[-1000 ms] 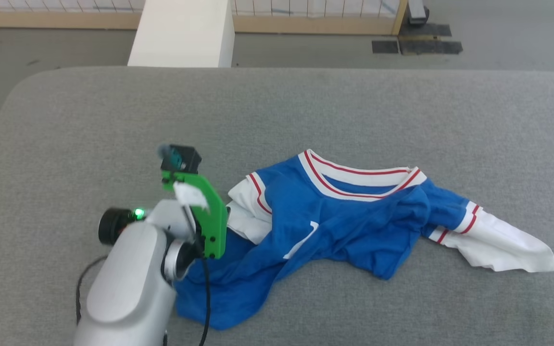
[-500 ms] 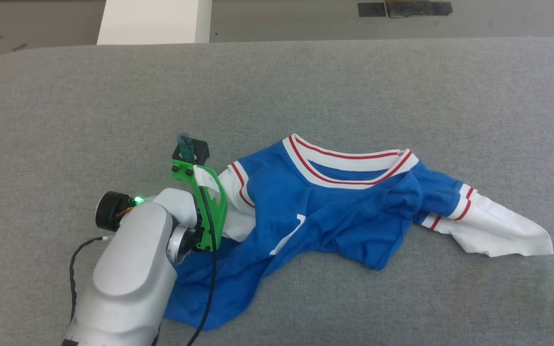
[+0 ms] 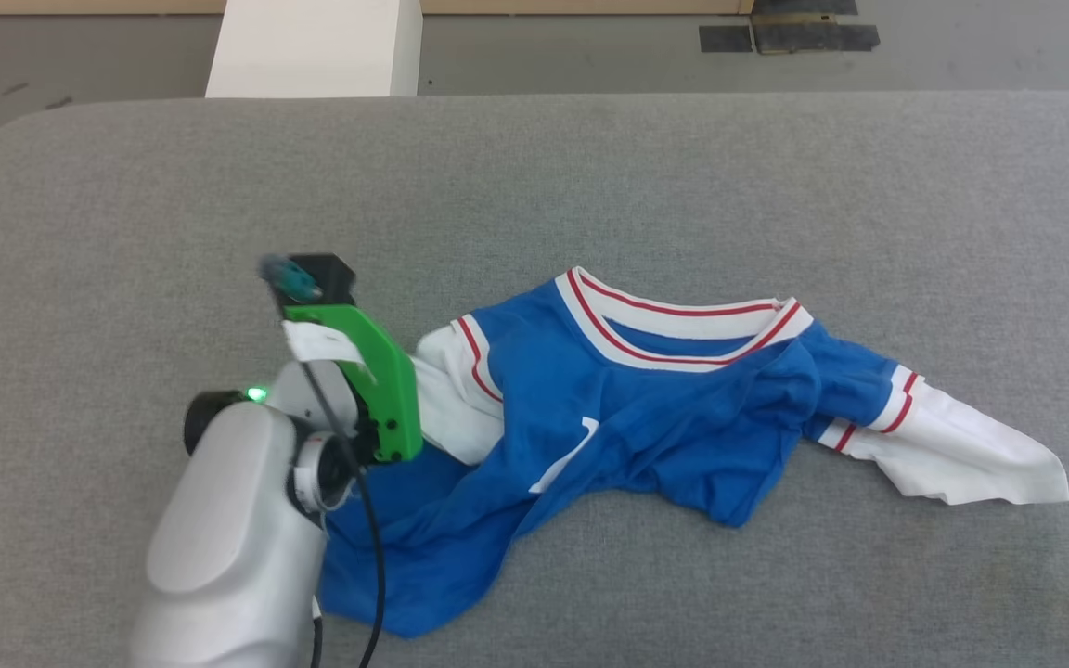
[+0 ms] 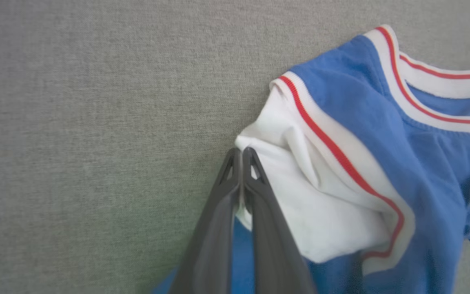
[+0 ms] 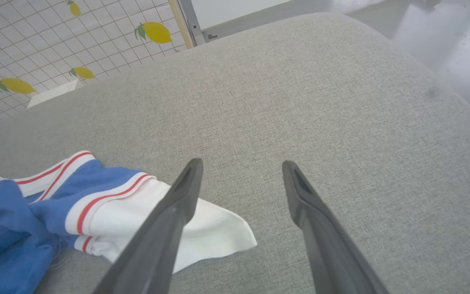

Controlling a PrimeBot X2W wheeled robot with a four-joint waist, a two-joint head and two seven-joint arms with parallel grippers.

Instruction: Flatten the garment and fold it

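Closed since a second ago, the left gripper [image 4: 242, 152] is clamped on the white sleeve [image 4: 316, 212] of the jersey [image 3: 646, 436]; the right gripper [image 5: 242, 163] is held apart. Flattening is barely begun, folding untouched.

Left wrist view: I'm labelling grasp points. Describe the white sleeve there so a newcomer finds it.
On the grey fabric surface lies a crumpled blue jersey. Its bunched white sleeve sits at the jersey's left end, pinched by the shut left gripper; the other sleeve lies spread flat, ungripped.
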